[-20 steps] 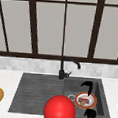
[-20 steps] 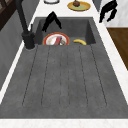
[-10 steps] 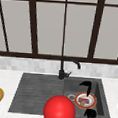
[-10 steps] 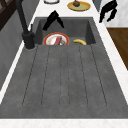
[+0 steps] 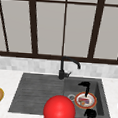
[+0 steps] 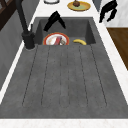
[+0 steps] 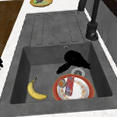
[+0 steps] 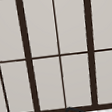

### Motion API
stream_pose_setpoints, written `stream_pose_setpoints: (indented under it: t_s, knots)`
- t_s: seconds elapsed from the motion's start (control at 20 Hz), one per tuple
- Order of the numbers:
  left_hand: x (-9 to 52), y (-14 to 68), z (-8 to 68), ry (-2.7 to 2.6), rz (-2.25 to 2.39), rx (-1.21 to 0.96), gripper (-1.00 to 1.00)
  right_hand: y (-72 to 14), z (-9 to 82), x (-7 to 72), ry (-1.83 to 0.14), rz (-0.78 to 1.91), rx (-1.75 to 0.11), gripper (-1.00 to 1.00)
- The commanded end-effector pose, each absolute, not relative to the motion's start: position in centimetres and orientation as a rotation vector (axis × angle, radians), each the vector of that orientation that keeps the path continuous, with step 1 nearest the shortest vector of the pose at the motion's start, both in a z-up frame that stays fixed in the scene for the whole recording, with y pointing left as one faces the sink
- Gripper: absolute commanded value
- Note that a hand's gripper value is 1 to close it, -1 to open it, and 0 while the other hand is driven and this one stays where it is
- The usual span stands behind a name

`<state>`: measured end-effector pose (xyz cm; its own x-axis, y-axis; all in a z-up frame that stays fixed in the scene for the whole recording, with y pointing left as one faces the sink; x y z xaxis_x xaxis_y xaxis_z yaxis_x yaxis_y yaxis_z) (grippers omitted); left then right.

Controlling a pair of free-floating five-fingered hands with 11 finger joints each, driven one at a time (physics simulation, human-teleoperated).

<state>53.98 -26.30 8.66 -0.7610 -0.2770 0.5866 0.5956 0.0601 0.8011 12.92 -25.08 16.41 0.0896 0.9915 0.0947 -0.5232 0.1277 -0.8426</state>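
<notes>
Sink basin [image 7: 25,69]: plate [image 7: 83,89] with food, banana [image 7: 34,91]; relaxed robot hand [image 7: 74,59] above.

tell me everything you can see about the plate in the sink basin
The plate is round, white in the middle with a red-orange patterned rim, and looks ceramic. It lies flat on the floor of the sink basin, near the drain. A red oblong item and a small round brownish one rest on it. A banana lies apart beside it. A black hand hovers just behind it.
</notes>
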Motion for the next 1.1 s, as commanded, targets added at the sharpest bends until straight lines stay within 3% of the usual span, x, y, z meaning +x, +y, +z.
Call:
stream_pose_setpoints:
  t_s: [0.0,0.75,1.05]
  knots:
    - [54.6,-25.2,8.7,-1.728,-1.84,-0.399,-1.0,-25.1,16.4,12.9,-0.806,1.296,-0.743,0.0]
    - [55.7,-23.5,8.4,-1.753,-1.862,-0.429,-1.0,-25.1,16.4,12.9,-0.806,1.296,-0.743,0.0]
    - [52.6,-21.3,8.6,-1.782,-1.818,-0.343,-1.0,-25.1,16.4,12.9,-0.806,1.296,-0.743,0.0]
